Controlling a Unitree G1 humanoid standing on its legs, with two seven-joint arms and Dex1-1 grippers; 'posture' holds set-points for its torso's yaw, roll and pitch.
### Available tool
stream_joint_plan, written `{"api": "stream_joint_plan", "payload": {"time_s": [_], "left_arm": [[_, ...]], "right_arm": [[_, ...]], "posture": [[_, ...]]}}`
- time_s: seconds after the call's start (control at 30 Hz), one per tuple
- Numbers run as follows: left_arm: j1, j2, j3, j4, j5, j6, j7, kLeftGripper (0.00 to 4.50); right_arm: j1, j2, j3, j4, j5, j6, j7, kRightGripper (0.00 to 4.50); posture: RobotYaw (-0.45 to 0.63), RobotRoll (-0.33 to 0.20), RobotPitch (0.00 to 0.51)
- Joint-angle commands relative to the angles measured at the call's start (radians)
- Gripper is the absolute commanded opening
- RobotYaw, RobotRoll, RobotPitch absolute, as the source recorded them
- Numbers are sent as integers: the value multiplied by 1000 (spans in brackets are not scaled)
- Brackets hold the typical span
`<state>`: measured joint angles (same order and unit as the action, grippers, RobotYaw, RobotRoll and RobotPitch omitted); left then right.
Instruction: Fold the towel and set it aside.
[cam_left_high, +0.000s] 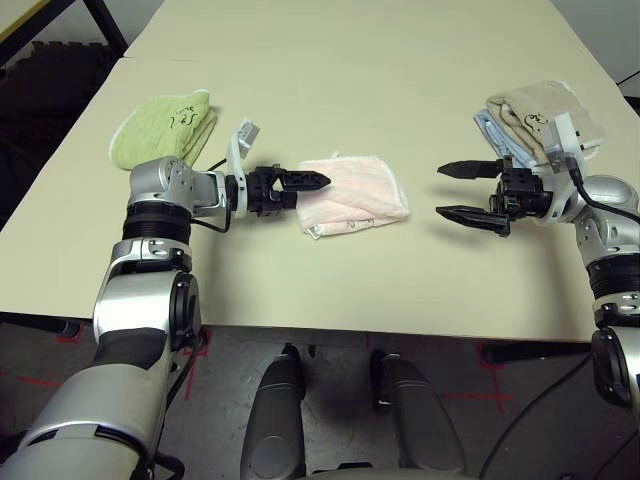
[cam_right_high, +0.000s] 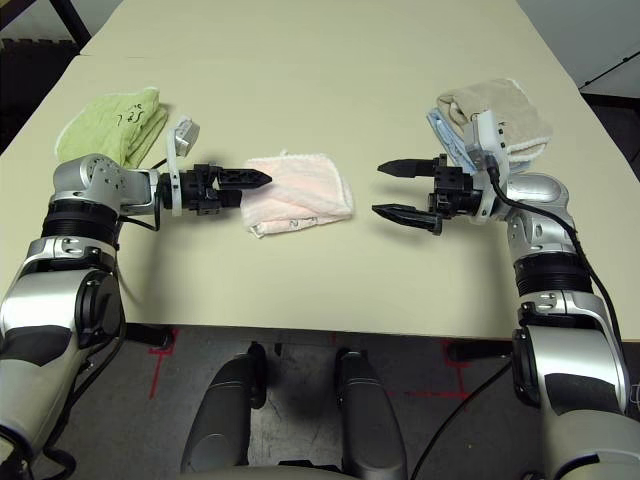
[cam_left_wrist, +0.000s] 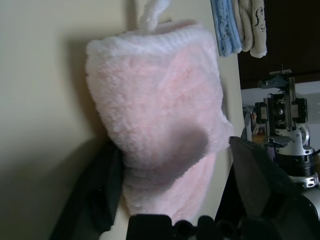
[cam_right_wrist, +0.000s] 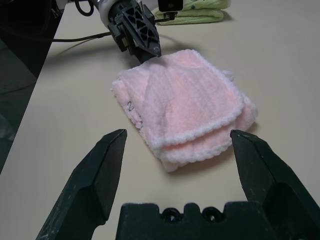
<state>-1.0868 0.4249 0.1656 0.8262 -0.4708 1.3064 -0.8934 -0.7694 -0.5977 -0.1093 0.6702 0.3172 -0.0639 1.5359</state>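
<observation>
the folded pale pink washcloth (cam_left_high: 352, 194) is lying mid-table, with the left gripper (cam_left_high: 312, 181) at its nine o'clock edge, one finger over the terry and one beside it; whether it is gripping, i cannot tell. the right gripper (cam_left_high: 462, 191) is hovering at the cloth's three o'clock, apart from it, fingers spread wide. a green folded towel (cam_left_high: 165, 128) is lying at ten o'clock, beige and blue towels (cam_left_high: 540, 115) at two o'clock.

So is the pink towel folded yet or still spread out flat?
Folded. The pink towel lies doubled on the table, two scalloped edges stacked at one side.
</observation>
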Motion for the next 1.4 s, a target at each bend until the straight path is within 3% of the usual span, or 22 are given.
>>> {"api": "stream_joint_plan", "payload": {"time_s": [0.03,0.27,0.53,0.73,1.1,1.4], "left_arm": [[-5,-9,-10,22,3,-3,12,2773],[-17,-19,40,54,-16,-14,36,71],[-53,-52,167,75,-72,-47,90,27],[-98,6,201,60,-99,-64,59,27],[-190,166,345,252,-80,-438,184,27],[-194,243,371,320,-69,-622,249,27]], "right_arm": [[10,-14,4,-1,3,-12,-2,4500],[8,-21,3,7,0,-20,-3,4500],[4,-26,4,22,-5,-35,-14,4500],[0,-21,4,26,-2,-41,-22,4500],[-35,78,-43,14,55,4,-167,4500],[-70,178,-45,14,79,18,-258,4500]], "posture": [[0,0,213],[-4,0,207],[-2,0,199],[10,0,200],[21,0,200],[39,0,201]]}}
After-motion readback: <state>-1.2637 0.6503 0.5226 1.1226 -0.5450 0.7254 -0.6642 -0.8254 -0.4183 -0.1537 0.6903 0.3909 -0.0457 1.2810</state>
